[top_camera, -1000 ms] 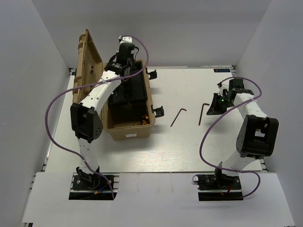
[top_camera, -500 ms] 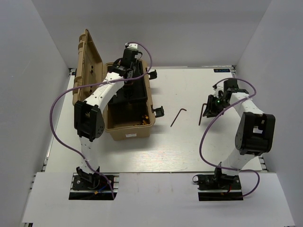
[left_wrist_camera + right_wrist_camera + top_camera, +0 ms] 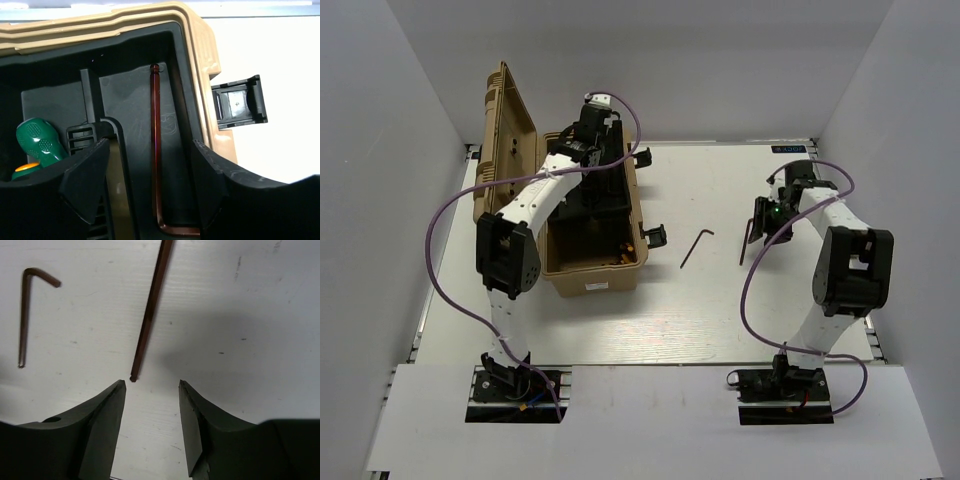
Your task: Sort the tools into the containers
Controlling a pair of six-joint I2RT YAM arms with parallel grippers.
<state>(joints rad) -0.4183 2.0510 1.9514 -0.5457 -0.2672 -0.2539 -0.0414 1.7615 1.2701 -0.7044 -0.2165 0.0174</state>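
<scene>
Calls for pinching the thin, stiff, probably slippery hex key (image 3: 150, 310) mid-shaft with the right gripper (image 3: 151, 385), spread less wide than the left gripper (image 3: 151, 146).

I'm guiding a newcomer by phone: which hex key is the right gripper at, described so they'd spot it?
Find the tan toolbox at left, then scan right to two dark L-shaped hex keys. It is the right-hand hex key, beside the open right gripper; the other hex key lies alone, nearer the toolbox.
</scene>
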